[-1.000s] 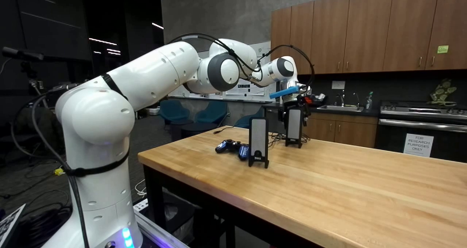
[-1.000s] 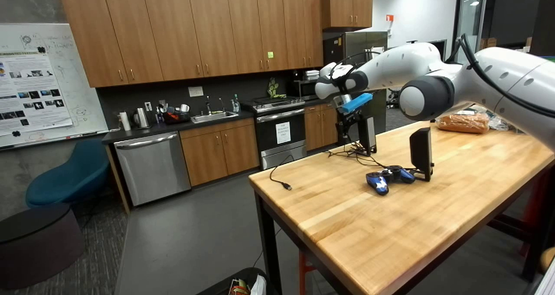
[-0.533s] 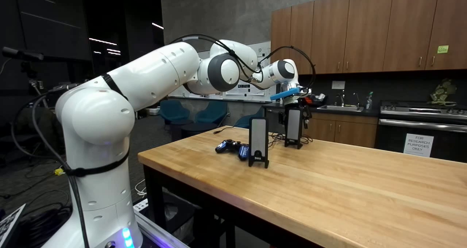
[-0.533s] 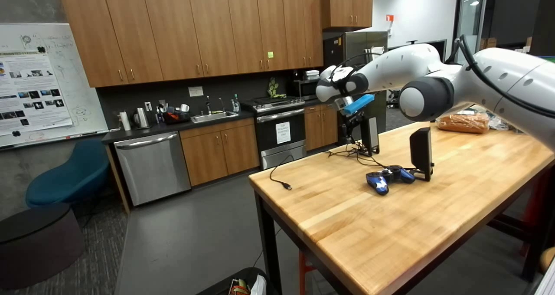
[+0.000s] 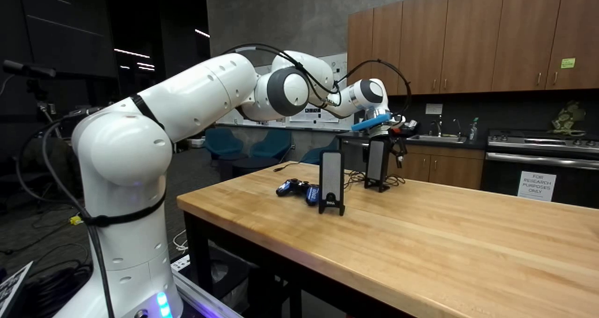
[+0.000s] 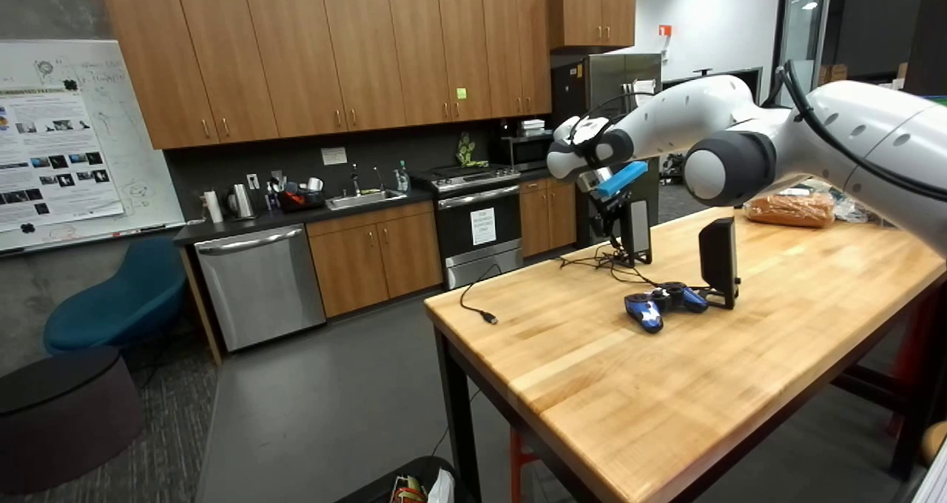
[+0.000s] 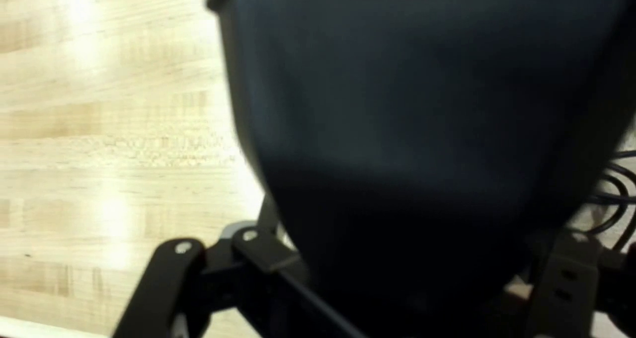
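Right up against it now: the hand is at the far speaker, and it's released, fingers spread wide, one to either side of that dark casing, which fills the middle of the wrist view. Is either finger touching? Can't tell from here! The far speaker stands on its foot near the far edge of the worktop, grey grille facing away from the hand, with cables in a loose tangle around its base. Above, a blue block rides on the wrist of the white arm, stretched out over the worktop in both exterior views

Closer to the arm's base, here's the near speaker, upright, Dell badge below the grille, and just beside it a game controller with shiny blue grips. Over by a corner, a cable plug lies flat. Down the other end in an exterior view, an orange bundle in clear plastic. And in the background, a sink, then an oven wearing a white paper sign: "For research purposes only"
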You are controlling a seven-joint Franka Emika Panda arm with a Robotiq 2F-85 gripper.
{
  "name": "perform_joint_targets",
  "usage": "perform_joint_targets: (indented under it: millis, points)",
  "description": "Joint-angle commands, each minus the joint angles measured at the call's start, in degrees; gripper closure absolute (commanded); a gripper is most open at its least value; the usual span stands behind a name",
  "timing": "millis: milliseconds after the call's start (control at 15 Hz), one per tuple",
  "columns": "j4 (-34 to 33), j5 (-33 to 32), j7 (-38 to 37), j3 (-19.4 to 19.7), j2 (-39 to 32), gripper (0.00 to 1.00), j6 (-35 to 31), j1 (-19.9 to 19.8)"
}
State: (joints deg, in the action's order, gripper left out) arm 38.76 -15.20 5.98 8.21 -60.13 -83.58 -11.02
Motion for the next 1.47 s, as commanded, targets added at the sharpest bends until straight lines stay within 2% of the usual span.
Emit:
perform_joint_targets:
  millis: [0, 400, 1133, 1400]
  points:
    - [5.66, -0.73, 1.77, 0.31, 3.47, 0.0, 0.2, -0.2]
    - [13.72, -1.19, 3.73, 0.63, 7.31, 0.0, -0.96, 0.21]
    - [34.34, -6.25, 5.79, 0.93, 21.29, 0.0, -4.15, 0.52]
    - [38.64, -5.24, 3.64, 0.13, 24.71, 0.0, -9.17, -0.15]
